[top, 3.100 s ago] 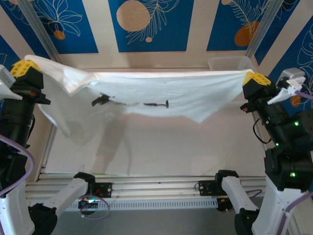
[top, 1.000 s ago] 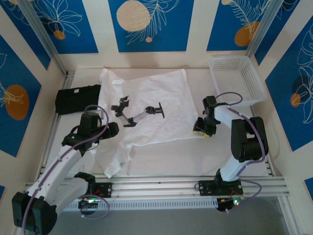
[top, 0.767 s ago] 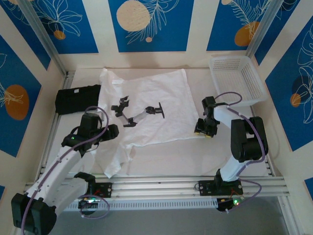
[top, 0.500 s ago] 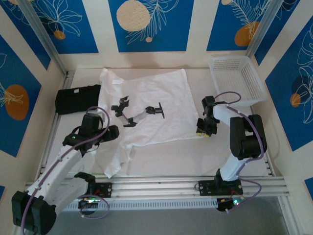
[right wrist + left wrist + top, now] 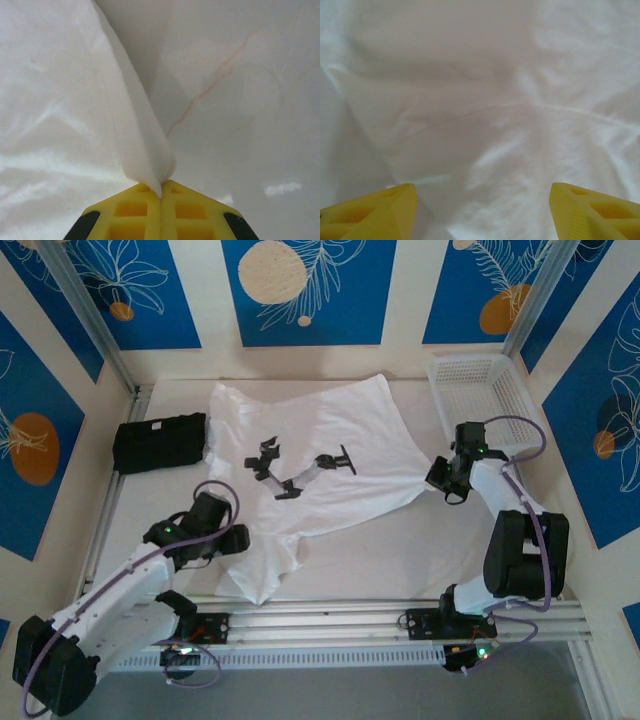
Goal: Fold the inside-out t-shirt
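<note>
We see black garment (image 5: 160, 442) upper left, white basket (image 5: 480, 390) upper right. R gripper (image 5: 161, 192) pinches t-shirt (image 5: 320, 440) edge; L gripper (image 5: 482, 200) gapes over cloth, nothing held.

Two arms, both reaching forward and held low
Left gripper (image 5: 232, 540) (image 5: 481, 190): yellow fingers (image 5: 370, 212) spread wide apart; right gripper (image 5: 438, 478) (image 5: 161, 192): yellow fingers pressed together, pinching a fold of the white t-shirt (image 5: 75, 100), wrist turned leftward
</note>
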{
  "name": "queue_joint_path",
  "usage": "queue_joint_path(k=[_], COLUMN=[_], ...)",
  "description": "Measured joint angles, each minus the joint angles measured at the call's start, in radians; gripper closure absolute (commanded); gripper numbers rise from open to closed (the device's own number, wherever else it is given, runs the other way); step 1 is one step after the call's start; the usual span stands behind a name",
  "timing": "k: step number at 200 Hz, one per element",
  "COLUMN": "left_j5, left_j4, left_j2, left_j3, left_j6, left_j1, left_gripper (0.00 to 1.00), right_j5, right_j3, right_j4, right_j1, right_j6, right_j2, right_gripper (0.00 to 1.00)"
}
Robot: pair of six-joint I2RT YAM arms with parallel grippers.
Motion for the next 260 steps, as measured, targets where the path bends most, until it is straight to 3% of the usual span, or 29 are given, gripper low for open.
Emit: queue_joint_path(k=[26,63,108,133,204,235,260], left_j5=[-0.012,-0.015,0.006,-0.005,-0.041,-0.082,-0.141], left_j4=[-0.034,-0.037,0.033,0.042,0.037,0.027,0.018], left_j2=[0.053,0.113,0.219,0.266,0.273,0.181,0.06], left_j3=[-0.002,-0.029,-0.073,-0.068,-0.046,-0.036,0.022], left_j6=[-0.061,-0.185,-0.275,-0.279,-0.283,-0.242,-0.149], left_j1=[-0.12,-0.364,-0.526,-0.541,-0.555,-0.526,-0.413], left_gripper=[0.37,0.34,0.33,0.46,1.0,1.0,1.0], right_j5=[-0.039,-0.078,-0.093,-0.098,-0.103,-0.127,-0.179], right_j3=[0.0,-0.005,-0.005,-0.006,-0.006,-0.032,-0.05], right_j4=[0.027,0.042,0.044,0.043,0.043,0.061,0.082], right_j1=[0.0,0.002,0.012,0.015,0.016,0.027,0.034], right_j6=[0.003,0.003,0.003,0.003,0.003,0.002,-0.017], right_j2=[0.005,0.006,0.006,0.006,-0.005,-0.024,-0.06], right_gripper=[1.0,1.0,1.0,1.0,1.0,1.0,1.0])
